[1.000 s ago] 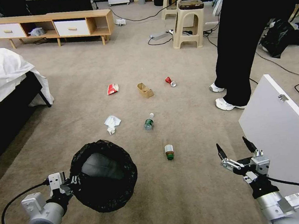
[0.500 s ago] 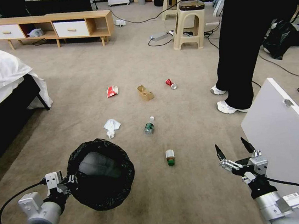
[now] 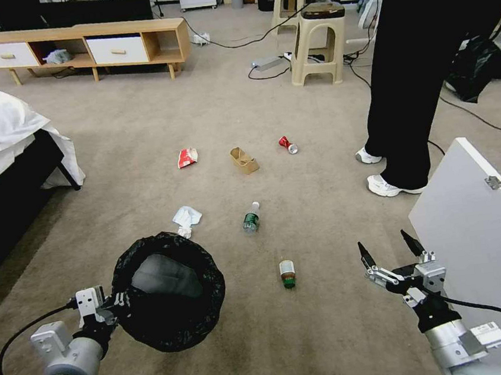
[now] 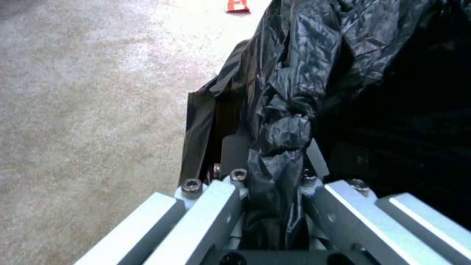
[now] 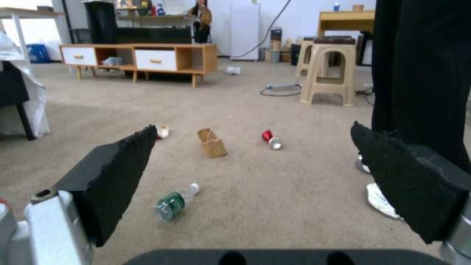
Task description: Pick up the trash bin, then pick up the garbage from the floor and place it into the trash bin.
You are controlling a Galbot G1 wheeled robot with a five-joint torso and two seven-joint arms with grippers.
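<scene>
Left wrist cam: left claw pinching trash bin liner; right claw spread.

No lettering, brand name or number can be read anywhere in these views. The green and white labels on the two small bottles lying at about 12 o'clock on the carpet are too small to make out, as is the print on the red-and-white snack wrapper farther off at 11 o'clock. The crushed red can at 1 o'clock shows only color.
</scene>
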